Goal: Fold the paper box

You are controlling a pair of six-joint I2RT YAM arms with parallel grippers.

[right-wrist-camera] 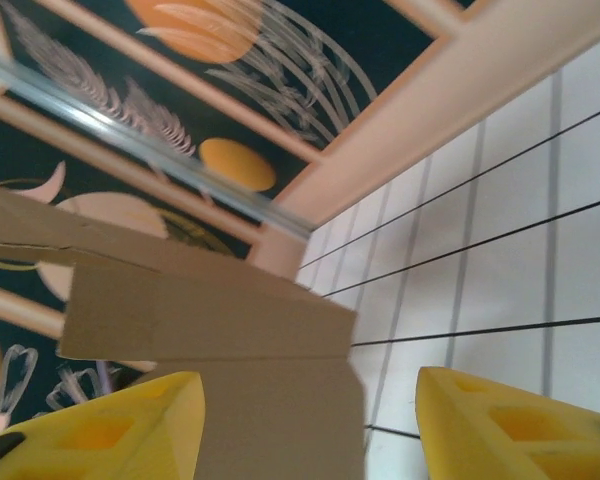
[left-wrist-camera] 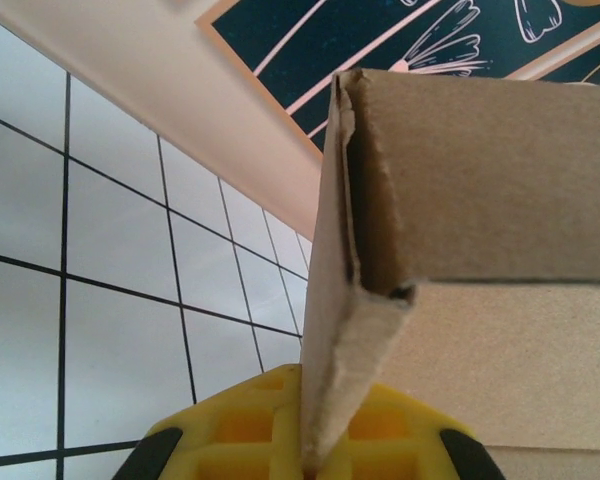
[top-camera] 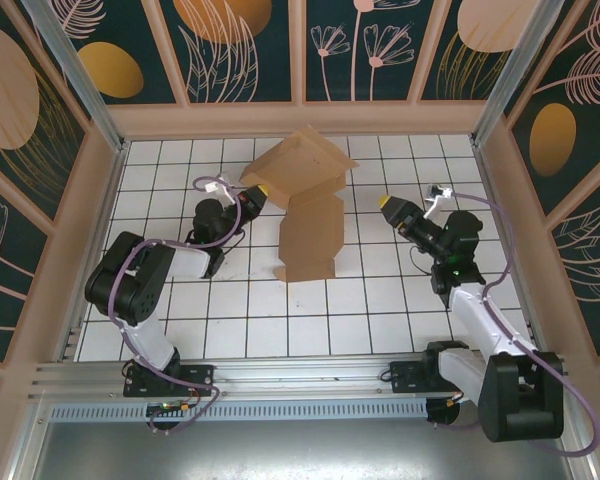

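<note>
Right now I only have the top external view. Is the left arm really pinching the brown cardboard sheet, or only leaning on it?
Observer: It is pinching. In the left wrist view, the left gripper has its jaws shut on a thin raised edge of the brown cardboard paper box.
Operator: Is it one layer there?
Observer: Just above the grip the edge looks doubled, like a flap folded over, with a narrow dark gap beside it.
Operator: Does the right arm have anything?
Observer: No. In the right wrist view, the right gripper has its jaws wide apart, and the cardboard sits ahead of them, not clamped.
</note>
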